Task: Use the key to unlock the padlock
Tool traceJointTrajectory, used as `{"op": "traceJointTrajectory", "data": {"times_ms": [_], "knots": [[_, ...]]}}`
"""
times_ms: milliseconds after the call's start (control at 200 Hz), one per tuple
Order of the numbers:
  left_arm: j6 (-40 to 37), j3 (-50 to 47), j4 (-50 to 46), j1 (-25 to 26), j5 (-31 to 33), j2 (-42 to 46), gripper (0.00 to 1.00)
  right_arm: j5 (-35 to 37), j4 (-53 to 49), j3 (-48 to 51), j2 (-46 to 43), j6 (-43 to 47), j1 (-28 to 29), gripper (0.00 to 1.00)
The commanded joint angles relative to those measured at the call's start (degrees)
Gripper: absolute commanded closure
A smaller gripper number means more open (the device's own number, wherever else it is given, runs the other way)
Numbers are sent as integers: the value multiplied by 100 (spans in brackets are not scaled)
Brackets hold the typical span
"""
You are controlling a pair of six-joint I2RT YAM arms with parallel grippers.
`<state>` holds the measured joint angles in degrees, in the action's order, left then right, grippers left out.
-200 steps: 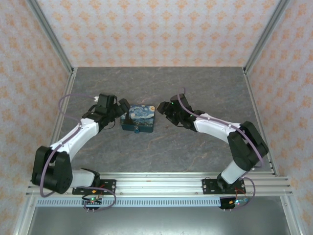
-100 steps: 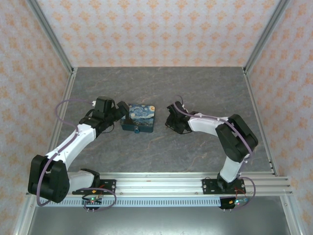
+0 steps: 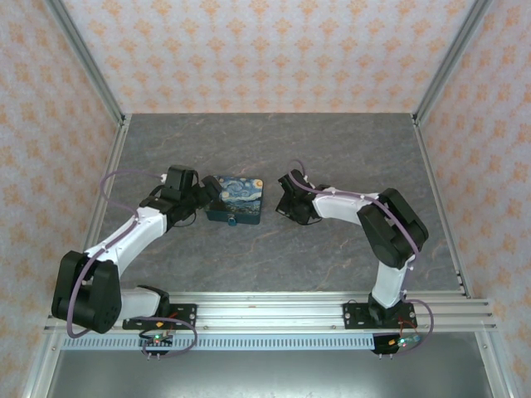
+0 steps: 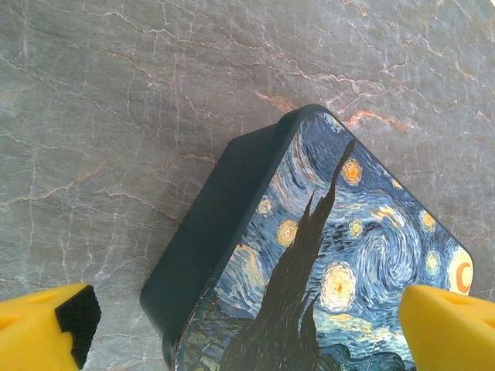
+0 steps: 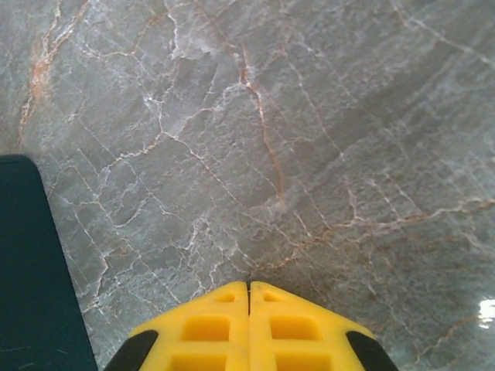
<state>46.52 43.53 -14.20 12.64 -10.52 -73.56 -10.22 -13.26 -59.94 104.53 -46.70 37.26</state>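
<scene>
- box [image 4: 332, 263] lies flat on grey veined worktop [image 4: 116, 93], starry swirl face up, dark teal side wall showing
- left pincer [image 4: 247, 328] spread wide, yellow fingertips [image 4: 39, 328] at both lower corners, box's near end between them
- black pad [image 4: 77, 321] on one fingertip, apart from box's side

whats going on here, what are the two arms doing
Two robot arms flank a box with a starry-night print, lying flat on the grey table. The left gripper is open, its yellow fingers either side of the box, not clamped on it. The right gripper is shut with nothing between its fingers, over bare table just right of the box.
</scene>
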Motion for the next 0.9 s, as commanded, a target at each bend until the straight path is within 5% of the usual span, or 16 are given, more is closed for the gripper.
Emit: {"op": "traceJointTrajectory", "data": {"times_ms": [0, 315, 415, 470, 896], "knots": [[22, -21, 165, 8, -101, -49, 0, -94, -114, 189, -15, 59, 138, 100], [-14, -29, 173, 19, -291, 36, 0, -294, 68, 1451, -1349, -57, 431, 100], [-55, -16, 164, 44, -310, 27, 0, -308, -24, 1652, -1751, -31, 563, 53], [-67, -12, 171, 59, -306, -5, 0, -245, -62, 1740, -1939, -45, 585, 43], [-82, 6, 224, 172, -258, -194, 0, -245, -70, 1485, -1834, 258, 654, 43]]}}
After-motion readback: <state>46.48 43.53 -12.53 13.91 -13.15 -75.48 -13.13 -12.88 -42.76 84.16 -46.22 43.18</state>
